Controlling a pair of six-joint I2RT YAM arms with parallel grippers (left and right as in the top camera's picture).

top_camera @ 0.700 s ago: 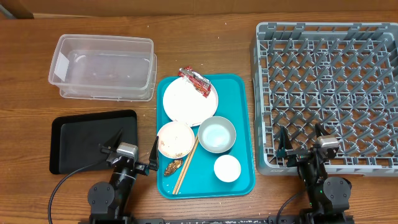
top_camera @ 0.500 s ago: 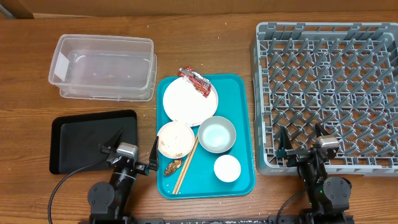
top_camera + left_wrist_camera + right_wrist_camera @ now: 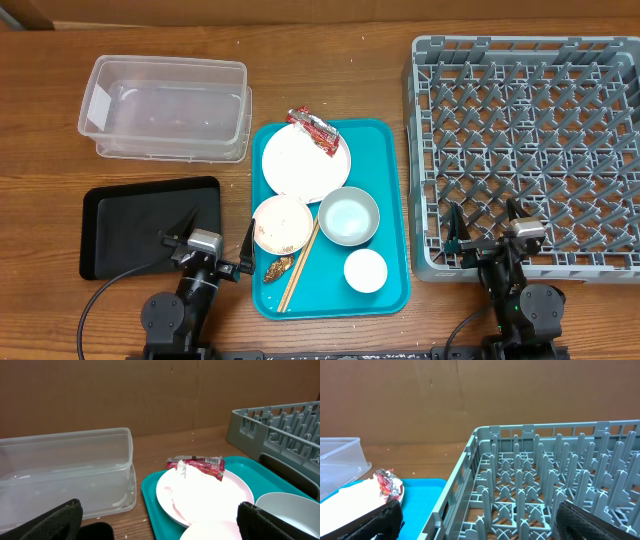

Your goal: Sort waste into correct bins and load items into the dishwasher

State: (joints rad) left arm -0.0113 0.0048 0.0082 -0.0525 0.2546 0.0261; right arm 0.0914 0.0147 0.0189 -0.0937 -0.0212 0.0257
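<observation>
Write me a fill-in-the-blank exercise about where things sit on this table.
The snack wrapper rests on the rim of the white ____.
The small white cup stands on the ____ serving tray.
With nothing loaded, the dish rack is ____.
Missing words: plate; teal; empty.
</observation>
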